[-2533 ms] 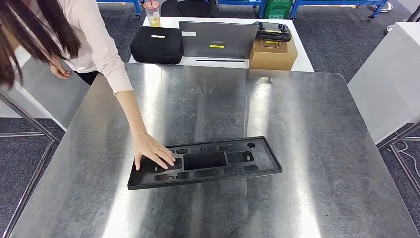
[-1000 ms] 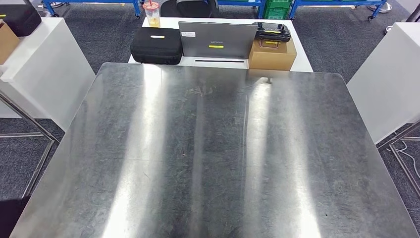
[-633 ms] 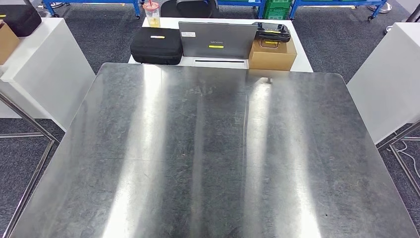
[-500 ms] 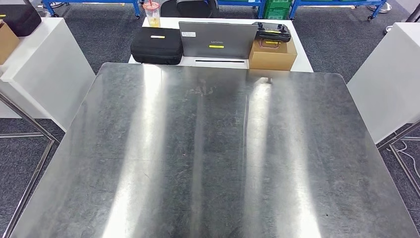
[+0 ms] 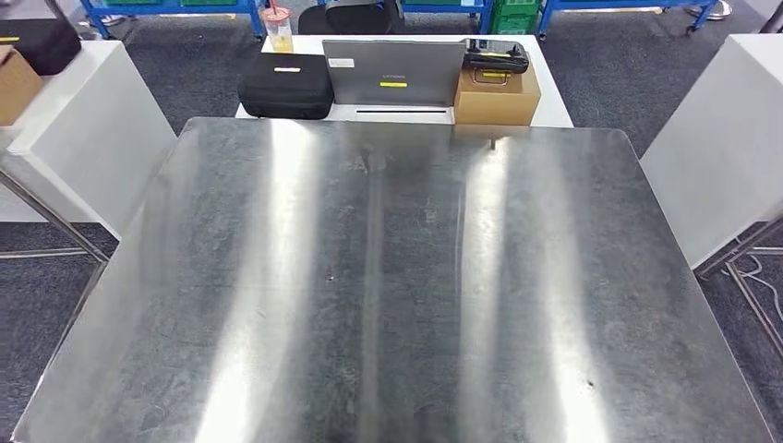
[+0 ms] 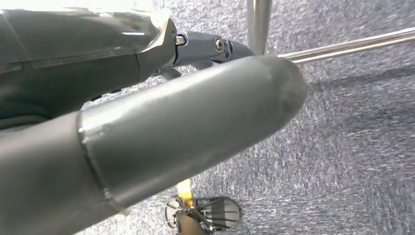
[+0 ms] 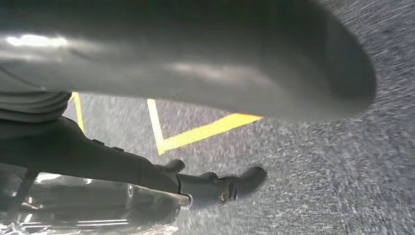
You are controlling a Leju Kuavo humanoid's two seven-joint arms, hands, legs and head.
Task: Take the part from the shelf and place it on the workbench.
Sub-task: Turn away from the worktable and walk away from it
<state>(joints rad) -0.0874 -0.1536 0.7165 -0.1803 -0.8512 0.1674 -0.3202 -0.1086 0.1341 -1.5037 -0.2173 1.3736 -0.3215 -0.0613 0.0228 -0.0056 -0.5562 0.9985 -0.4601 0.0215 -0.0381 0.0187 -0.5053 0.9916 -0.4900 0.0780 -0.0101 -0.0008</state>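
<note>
Beside the workbench, both hands are hanging low and holding nothing.

The left hand and right hand are dangling above grey carpet, fingers seemingly lying loose and apart, though the close views are blurring them. Where the part is lying I cannot tell. Turning away to fetch it is risking a knock against the white cabinets crowding either side. The bench is gleaming, slick steel, so a part set down carelessly could slide. Beyond it, a laptop, case and box are sitting on a white table.
</note>
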